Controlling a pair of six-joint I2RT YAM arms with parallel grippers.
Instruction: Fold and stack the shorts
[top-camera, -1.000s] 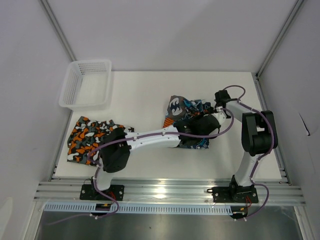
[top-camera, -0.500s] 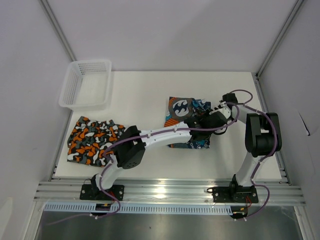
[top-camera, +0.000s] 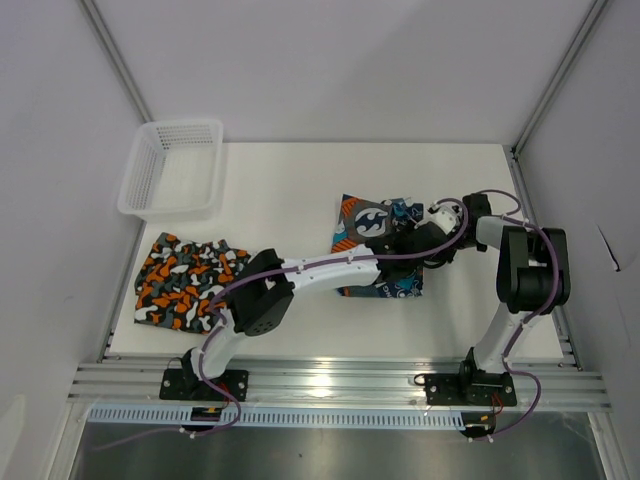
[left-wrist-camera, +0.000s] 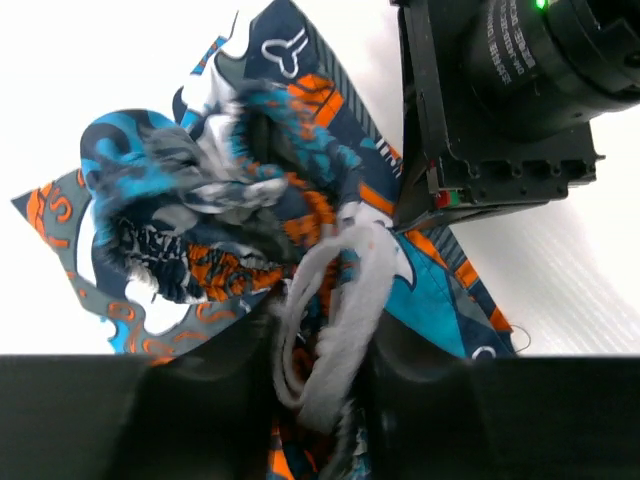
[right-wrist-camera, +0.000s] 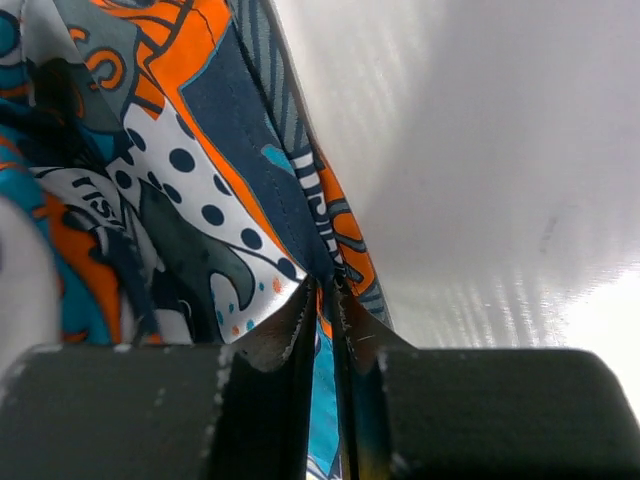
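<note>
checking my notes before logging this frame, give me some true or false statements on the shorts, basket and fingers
1. Only the right fingers are shut on the graphic print shorts. True.
2. The camouflage shorts lie inside the basket. False: they lie on the table, nearer the arms than the basket.
3. The two shorts are stacked. False: they lie apart, camouflage at the left, graphic print mid-table.
4. The basket sits at the table's far left corner. True.
</note>
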